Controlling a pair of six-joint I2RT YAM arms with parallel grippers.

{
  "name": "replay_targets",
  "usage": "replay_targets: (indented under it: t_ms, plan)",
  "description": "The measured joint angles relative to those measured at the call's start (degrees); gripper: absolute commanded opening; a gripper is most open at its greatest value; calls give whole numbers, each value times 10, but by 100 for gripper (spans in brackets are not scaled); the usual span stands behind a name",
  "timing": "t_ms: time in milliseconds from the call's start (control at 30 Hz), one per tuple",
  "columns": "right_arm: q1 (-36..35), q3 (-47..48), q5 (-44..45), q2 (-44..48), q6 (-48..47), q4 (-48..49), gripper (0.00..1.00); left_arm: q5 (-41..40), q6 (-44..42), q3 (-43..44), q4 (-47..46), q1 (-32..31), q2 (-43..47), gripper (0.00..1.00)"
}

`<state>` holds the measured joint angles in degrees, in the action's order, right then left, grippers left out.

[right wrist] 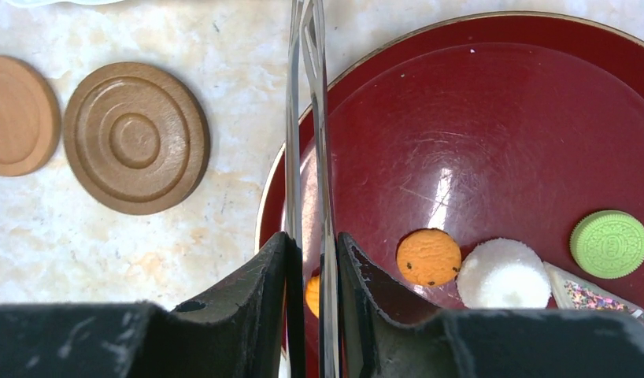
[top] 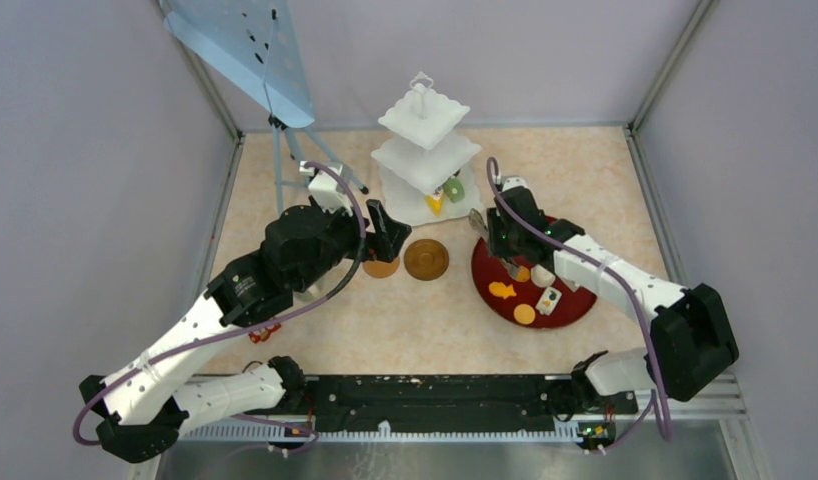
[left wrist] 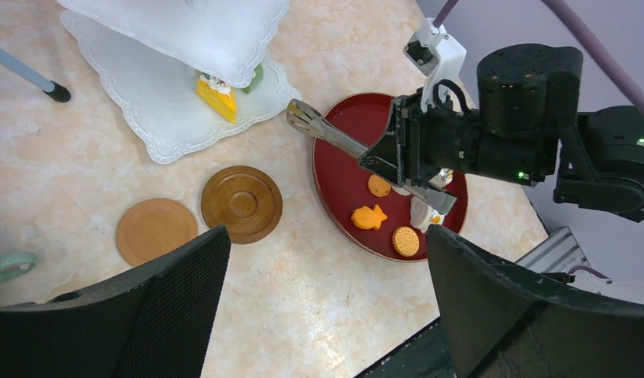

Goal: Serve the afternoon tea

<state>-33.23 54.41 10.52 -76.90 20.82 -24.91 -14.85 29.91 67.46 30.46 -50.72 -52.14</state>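
Right end effector clamped on metal tongs over dark-red tray, left end effector apart

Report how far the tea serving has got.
Done: a yellow cake wedge and a green sweet sit on the bottom tier of the white stand. In hand: the right gripper is shut on the metal tongs over the red tray. To do: the orange fish and cookies lie on that tray; both wooden saucers are bare; the left gripper is open.
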Motion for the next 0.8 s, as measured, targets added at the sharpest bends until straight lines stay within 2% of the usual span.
replay_targets:
  t_ms: [500, 800]
  plan:
    - [33, 9, 42, -94, -16, 64, 28, -2, 0, 0, 1, 0, 0, 99]
    - [64, 58, 50, -148, -46, 100, 28, -9, 0, 0, 10, 0, 2, 99]
